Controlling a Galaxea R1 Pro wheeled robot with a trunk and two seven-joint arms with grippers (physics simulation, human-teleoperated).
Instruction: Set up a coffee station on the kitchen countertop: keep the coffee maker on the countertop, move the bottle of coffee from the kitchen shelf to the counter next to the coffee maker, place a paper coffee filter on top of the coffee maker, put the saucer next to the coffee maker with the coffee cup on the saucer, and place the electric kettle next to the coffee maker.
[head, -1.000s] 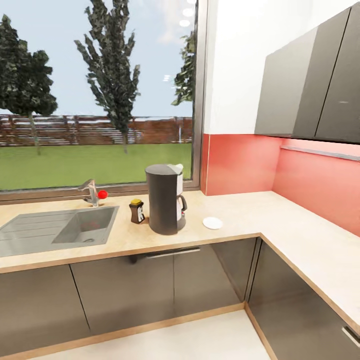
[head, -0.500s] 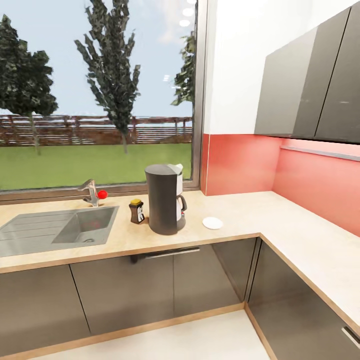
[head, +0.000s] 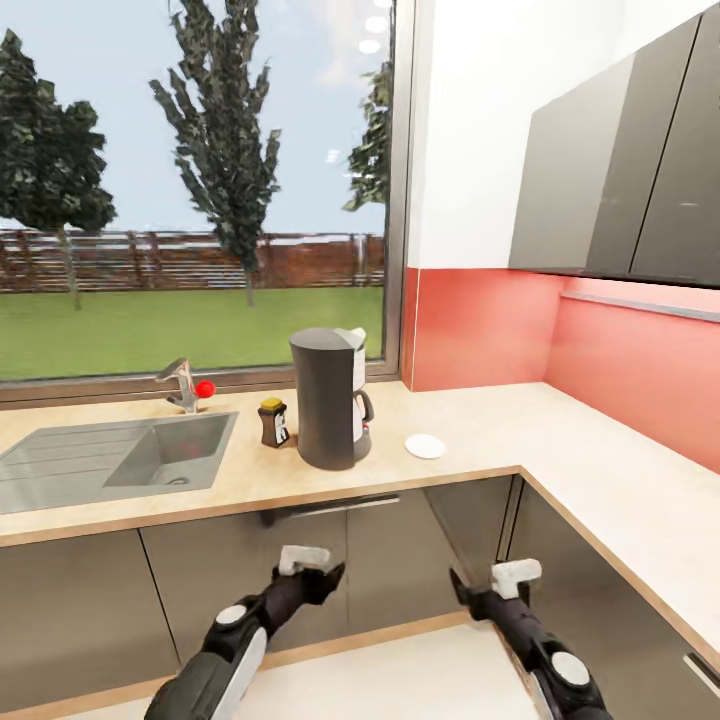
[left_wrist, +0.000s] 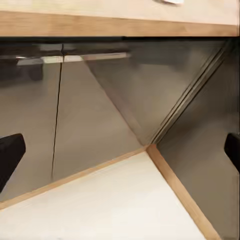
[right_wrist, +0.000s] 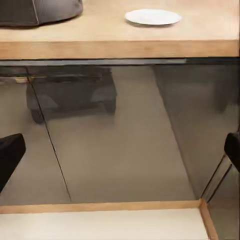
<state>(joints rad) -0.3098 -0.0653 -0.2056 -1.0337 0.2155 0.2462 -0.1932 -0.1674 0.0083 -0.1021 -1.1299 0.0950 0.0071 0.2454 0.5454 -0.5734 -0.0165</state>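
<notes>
Beige worktop (head: 480, 440) already carries saucer (head: 425, 446) beside coffee maker (head: 329, 398); both grippers (left gripper (head: 325, 580), right gripper (head: 468, 592)) hang empty with jaws apart, so fetch the cup next, approaching slowly.

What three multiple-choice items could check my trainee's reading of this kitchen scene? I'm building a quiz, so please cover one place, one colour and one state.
1. Where does the bottle of coffee stand?
A. On the countertop, between the sink and the coffee maker
B. Inside the sink
C. On the saucer

2. What colour is the saucer?
A. Red
B. White
C. Black

3. How do the left gripper and right gripper stand?
A. Both shut on cups
B. One holds the bottle
C. Both open and empty, low in front of the cabinet doors

Answers:
1 A, the bottle stands on the counter just left of the coffee maker.
2 B, the right wrist view shows a white disc on the counter.
3 C, both wrist views show fingertips wide apart with nothing between.
</notes>
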